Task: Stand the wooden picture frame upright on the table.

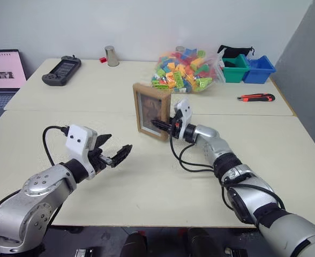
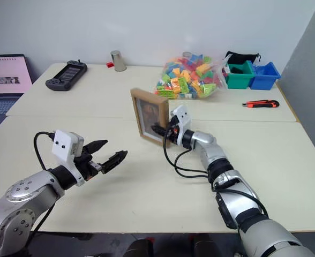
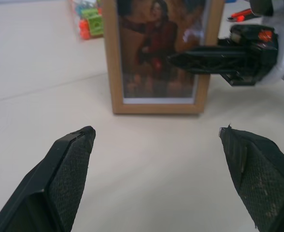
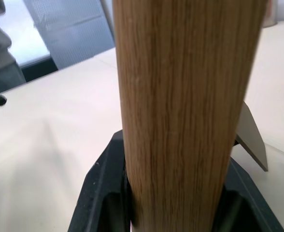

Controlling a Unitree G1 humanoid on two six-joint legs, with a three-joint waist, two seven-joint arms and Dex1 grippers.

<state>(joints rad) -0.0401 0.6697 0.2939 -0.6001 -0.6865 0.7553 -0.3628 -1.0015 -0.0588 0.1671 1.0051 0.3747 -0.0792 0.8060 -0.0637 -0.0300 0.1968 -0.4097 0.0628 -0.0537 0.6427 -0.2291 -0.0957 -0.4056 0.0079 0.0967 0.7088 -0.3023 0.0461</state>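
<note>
The wooden picture frame (image 1: 149,108) stands upright near the middle of the table (image 1: 147,193), its brownish picture facing me. In the left wrist view its bottom edge (image 3: 156,107) rests on the tabletop. My right gripper (image 1: 160,125) reaches in level from the right and is shut on the frame's right edge (image 4: 185,106), one black finger (image 4: 101,193) on each face. A grey stand flap (image 4: 252,137) shows behind the frame. My left gripper (image 1: 120,143) hovers open and empty over the table, nearer to me and left of the frame.
At the back of the table are a bag of colourful blocks (image 1: 187,69), green (image 1: 236,68) and blue (image 1: 258,69) bins, a metal cup (image 1: 112,55) and a black game console (image 1: 62,70). A utility knife (image 1: 256,97) lies at the right. A laptop (image 1: 2,75) sits far left.
</note>
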